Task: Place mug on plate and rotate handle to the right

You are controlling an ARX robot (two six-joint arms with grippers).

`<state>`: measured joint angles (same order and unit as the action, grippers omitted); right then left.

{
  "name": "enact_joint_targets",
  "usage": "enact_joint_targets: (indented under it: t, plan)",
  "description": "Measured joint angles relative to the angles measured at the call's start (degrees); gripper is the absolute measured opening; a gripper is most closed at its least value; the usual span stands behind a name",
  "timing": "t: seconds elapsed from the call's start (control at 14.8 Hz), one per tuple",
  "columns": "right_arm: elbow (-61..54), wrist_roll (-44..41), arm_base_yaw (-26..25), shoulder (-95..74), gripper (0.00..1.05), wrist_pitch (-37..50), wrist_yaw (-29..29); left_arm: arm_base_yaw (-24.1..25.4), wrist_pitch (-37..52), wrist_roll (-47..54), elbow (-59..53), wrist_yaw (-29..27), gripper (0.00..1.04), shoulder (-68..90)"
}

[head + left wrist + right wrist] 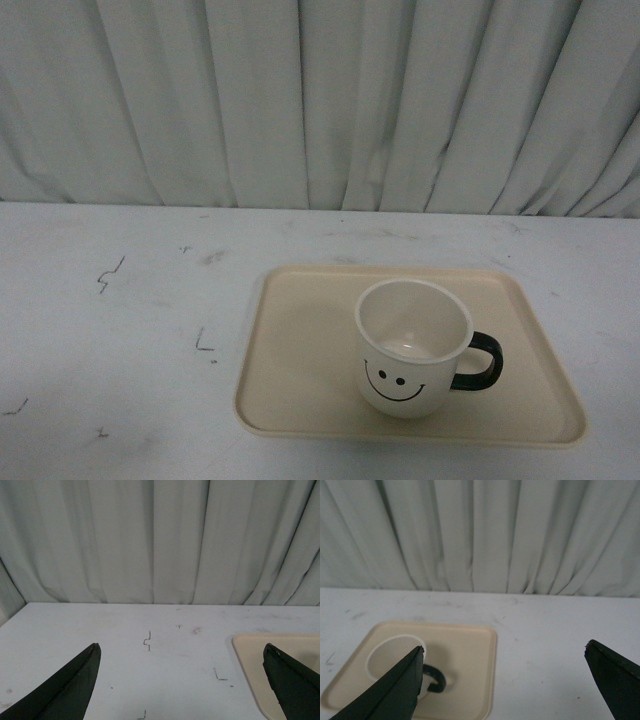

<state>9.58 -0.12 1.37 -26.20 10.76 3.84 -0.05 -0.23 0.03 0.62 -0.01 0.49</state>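
mug [413,345] set on plate [300,350], handle [478,360] to the right
the mug is seen upright on the plate's right half, its handle turned to the robot's right. the left gripper [181,649] and right gripper [505,647] are both spread wide and empty. the task is not yet done; any retreat is best made well clear, so the handle is not nudged.

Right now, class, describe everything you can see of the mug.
The mug is cream-white and wide, glossy like enamel or ceramic, with a black smiley face on its near side and a thick black loop handle pointing right. It stands upright, apparently empty, on the beige plate, right of its middle; nothing else touches it.
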Motion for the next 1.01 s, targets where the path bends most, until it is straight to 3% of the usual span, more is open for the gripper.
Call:
enact_joint_targets:
  t: [0.07,0.27,0.41,0.68,1.01]
  plan:
    - [3.9,0.2,0.1,-7.5,0.98,-1.2,2.4,0.0,0.0,0.0,0.0,0.0,0.98,0.0]
    - [17.2,-3.8,5.1,-27.1,0.98,-5.3,0.6,0.0,0.0,0.0,0.0,0.0,0.98,0.0]
    - [20.1,-4.2,5.5,-30.6,0.98,-6.6,0.4,0.0,0.0,0.0,0.0,0.0,0.98,0.0]
    - [39.5,-4.2,8.4,-53.5,0.98,-25.4,3.9,0.0,0.0,0.0,0.0,0.0,0.98,0.0]
    - [44.1,-2.6,11.3,-68.9,0.98,-22.1,0.9,0.0,0.0,0.0,0.0,0.0,0.98,0.0]
